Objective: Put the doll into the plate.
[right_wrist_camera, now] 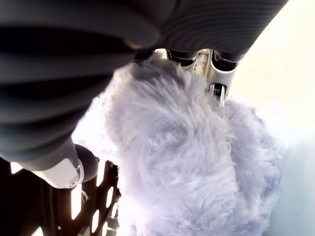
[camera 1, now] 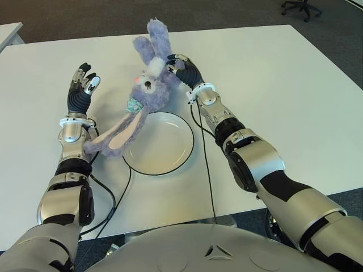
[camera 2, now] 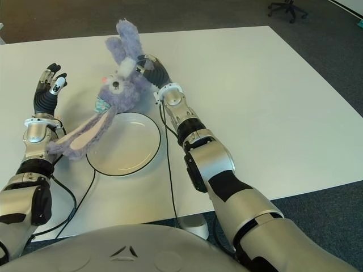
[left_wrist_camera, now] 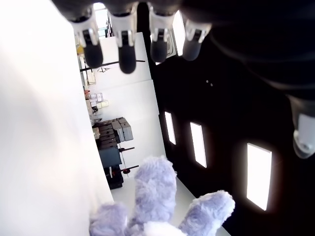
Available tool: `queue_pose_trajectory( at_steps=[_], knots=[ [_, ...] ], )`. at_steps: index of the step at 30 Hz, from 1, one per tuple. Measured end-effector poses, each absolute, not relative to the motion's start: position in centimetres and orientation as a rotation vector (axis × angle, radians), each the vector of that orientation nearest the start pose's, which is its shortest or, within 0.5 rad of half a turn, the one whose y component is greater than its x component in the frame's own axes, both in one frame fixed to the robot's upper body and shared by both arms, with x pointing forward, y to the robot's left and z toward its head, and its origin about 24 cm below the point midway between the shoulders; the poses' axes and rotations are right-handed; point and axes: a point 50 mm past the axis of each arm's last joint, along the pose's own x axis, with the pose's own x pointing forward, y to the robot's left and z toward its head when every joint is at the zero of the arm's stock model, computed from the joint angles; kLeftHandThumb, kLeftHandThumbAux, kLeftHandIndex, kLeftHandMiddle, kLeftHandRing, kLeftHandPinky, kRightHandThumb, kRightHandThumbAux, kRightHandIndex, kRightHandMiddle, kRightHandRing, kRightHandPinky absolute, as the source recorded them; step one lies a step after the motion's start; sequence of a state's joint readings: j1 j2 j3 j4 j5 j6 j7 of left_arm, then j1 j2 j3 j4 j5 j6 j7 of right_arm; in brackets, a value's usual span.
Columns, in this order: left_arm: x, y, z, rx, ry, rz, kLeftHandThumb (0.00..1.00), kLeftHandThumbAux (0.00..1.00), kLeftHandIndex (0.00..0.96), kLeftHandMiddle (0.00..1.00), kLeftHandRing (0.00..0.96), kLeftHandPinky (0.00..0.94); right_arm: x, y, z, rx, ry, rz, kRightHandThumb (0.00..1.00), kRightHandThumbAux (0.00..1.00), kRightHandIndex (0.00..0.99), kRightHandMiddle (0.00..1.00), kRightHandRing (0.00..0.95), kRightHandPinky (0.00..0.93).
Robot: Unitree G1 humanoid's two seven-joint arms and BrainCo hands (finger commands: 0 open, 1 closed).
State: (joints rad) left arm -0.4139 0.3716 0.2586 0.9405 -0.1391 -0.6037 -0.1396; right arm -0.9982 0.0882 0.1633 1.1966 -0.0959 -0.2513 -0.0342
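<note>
Right hand: our right hand (camera 1: 180, 68) is closed around the doll (camera 1: 148, 85); in the right wrist view its dark ribbed fingers (right_wrist_camera: 187, 29) press into the fluffy pile.
Doll: a lavender plush rabbit with shaggy fur, a white muzzle patch, a small dark eye and a spot of orange-pink at the nose. We hold it lifted above the table (camera 1: 283, 85), body tilted, feet pointing up and away from us.
Ears: two long floppy ears (camera 1: 116, 136) with pale pink linings hang down toward our left side; their tips reach beside our left forearm, and we cannot tell whether they touch the table.
Bow: a small teal patterned piece (camera 1: 134, 105) sits by the rabbit's head.
Plate: a round, smooth, cream-white plate (camera 1: 161, 150) with a thin dark rim lies flat on the table, just below and on our side of the doll; the doll's head hangs over its far left edge.
Left hand: our left hand (camera 1: 82, 88) shows to the left of the doll, fingers straight and spread, holding nothing; the left wrist view shows four dark fingertips (left_wrist_camera: 127, 54) extended.
Table: matte white, flat, rectangular.
Cables: thin black cables (camera 1: 204, 164) run from both wrists across the tabletop toward us.
</note>
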Motion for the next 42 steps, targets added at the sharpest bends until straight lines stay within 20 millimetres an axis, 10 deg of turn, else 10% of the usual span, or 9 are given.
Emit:
queue_pose_trajectory(
  at_steps=[11,13,33,42],
  knots=[
    [29.80,28.55,3.99,0.153,-0.143,0.184,0.000,0.431,0.000,0.082,0.115,0.119,38.03,-1.84,10.04,-0.326,-0.060,0.409,0.585,0.582,0.265,0.333,0.331,0.333],
    [29.79,28.54,4.02,0.152,-0.145,0.181,0.000,0.430,0.000,0.081,0.112,0.122,38.01,-1.81,10.06,-0.328,-0.063,0.412,0.683,0.696,0.390,0.340,0.339,0.341],
    [29.69,28.53,4.13,0.147,-0.152,0.177,0.000,0.433,0.000,0.083,0.108,0.114,37.87,-1.53,10.05,-0.350,-0.077,0.426,0.695,0.703,0.432,0.687,0.729,0.818],
    [29.68,28.53,4.14,0.147,-0.153,0.176,0.000,0.437,0.000,0.072,0.095,0.147,37.89,-1.58,9.97,-0.347,-0.066,0.423,0.702,0.709,0.434,0.776,0.804,0.836]
  ],
)
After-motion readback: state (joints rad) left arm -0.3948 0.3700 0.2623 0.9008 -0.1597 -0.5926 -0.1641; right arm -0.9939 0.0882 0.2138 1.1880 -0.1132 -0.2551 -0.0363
